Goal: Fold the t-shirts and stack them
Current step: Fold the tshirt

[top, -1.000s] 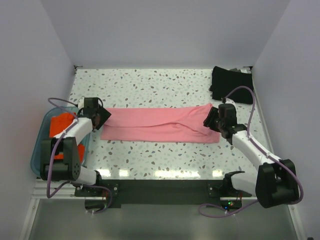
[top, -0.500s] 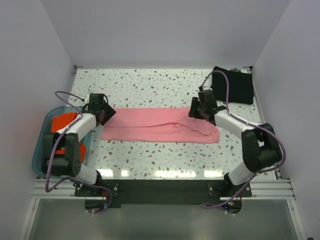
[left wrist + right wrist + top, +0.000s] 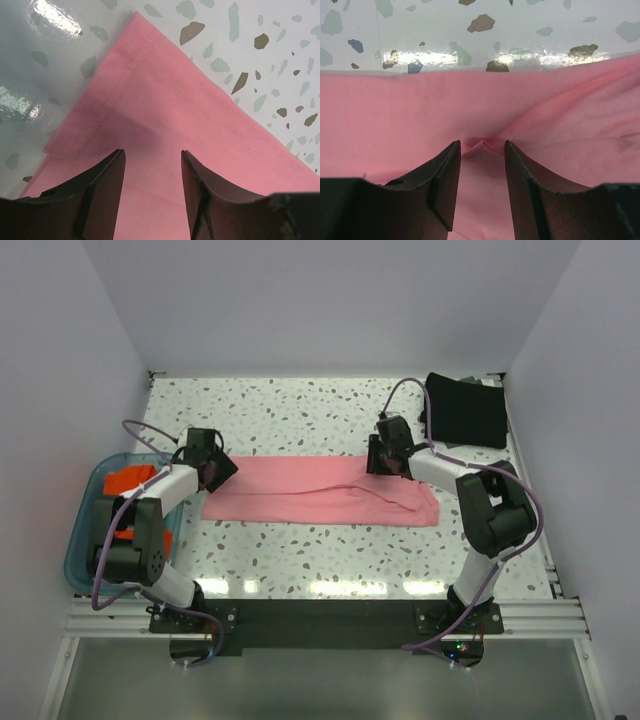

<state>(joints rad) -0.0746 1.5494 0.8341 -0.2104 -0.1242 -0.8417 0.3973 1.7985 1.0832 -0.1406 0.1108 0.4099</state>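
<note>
Pink t-shirt (image 3: 320, 490) lies folded in a long strip across the middle of the counter (image 3: 300, 410), black t-shirt (image 3: 465, 410) folded at the far right corner. Left pincer (image 3: 151, 155) half-open over the strip's left corner, right pincer (image 3: 481, 145) half-open with a small cloth pucker between its jaws, nothing gripped yet. Risk: pinching only the top layer, so the fold peels apart on lift; uneven lift skews it

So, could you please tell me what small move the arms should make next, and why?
Probably close both pincers: the left pincer and right pincer stand jaws apart at the far edge of the pink t-shirt, a small cloth pucker between the right jaws.
</note>
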